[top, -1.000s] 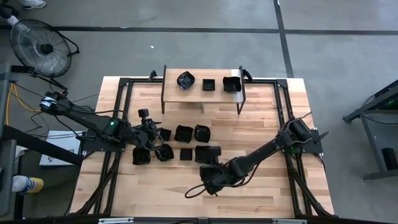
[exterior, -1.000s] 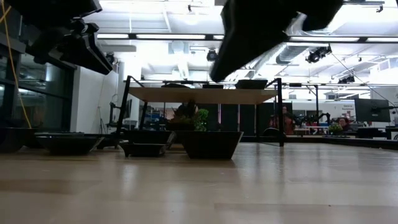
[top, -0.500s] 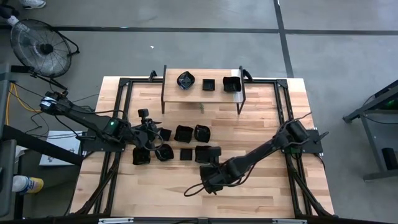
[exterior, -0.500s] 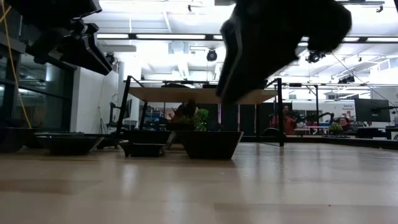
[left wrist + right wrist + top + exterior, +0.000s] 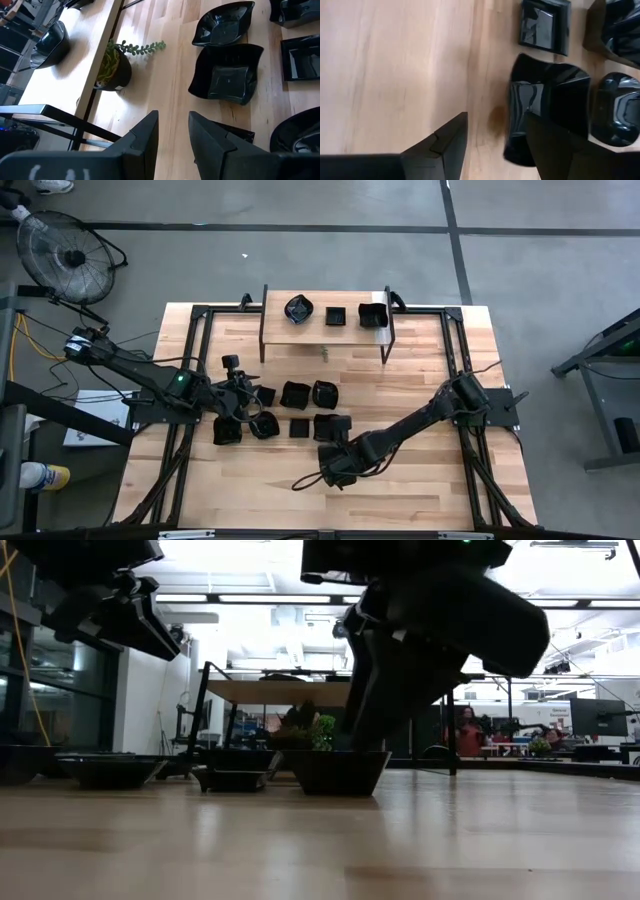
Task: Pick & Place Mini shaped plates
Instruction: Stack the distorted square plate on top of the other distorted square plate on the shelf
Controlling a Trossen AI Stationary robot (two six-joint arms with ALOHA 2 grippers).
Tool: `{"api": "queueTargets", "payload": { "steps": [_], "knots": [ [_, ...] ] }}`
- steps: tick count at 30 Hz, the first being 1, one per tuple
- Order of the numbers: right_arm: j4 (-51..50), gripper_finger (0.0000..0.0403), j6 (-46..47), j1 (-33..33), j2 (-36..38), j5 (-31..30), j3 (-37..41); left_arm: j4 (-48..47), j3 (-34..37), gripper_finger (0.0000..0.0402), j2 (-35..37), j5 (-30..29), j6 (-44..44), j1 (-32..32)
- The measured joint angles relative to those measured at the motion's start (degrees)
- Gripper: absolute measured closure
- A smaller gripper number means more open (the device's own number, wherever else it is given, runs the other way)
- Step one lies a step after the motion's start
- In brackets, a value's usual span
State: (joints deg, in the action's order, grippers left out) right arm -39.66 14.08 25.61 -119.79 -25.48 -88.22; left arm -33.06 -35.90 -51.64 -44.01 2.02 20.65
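Observation:
Several mini shaped plates (image 5: 296, 409) lie in a cluster on the table's middle, resting on their bases. Three more stand on a raised wooden shelf (image 5: 326, 326) at the far edge. My right gripper (image 5: 495, 142) hangs open just near of the cluster, above bare wood. A squarish plate with wavy rims (image 5: 547, 107) lies just ahead of its fingers, and a small square plate (image 5: 545, 22) farther off. My left gripper (image 5: 172, 125) is open over the cluster's left part (image 5: 243, 402), touching nothing. In the low view my right gripper (image 5: 400, 670) hangs above the tabletop.
A small potted plant (image 5: 112, 67) stands on the table under the shelf. Black frame rails (image 5: 452, 350) run along the table's sides. Bare wood (image 5: 400, 490) lies near and right of the cluster. A fan (image 5: 65, 255) stands on the floor beyond the far left corner.
My right gripper has come lower in the low view. The plates have stayed where they were.

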Motion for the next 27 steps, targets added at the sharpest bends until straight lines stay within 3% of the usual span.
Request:
{"api": "queueTargets", "payload": {
  "steps": [19, 27],
  "knots": [
    [0.8, 0.0215, -1.1, -2.8, -1.0, 2.9, 0.0, 0.0, 0.0, 0.0299, 0.0, 0.1, 0.0, 0.0],
    [1.2, 0.0230, -1.3, -3.1, -1.8, 3.5, 0.0, 3.6, 4.4, 0.0299, 0.0, 0.6, 1.4, 0.0]
  ]
}}
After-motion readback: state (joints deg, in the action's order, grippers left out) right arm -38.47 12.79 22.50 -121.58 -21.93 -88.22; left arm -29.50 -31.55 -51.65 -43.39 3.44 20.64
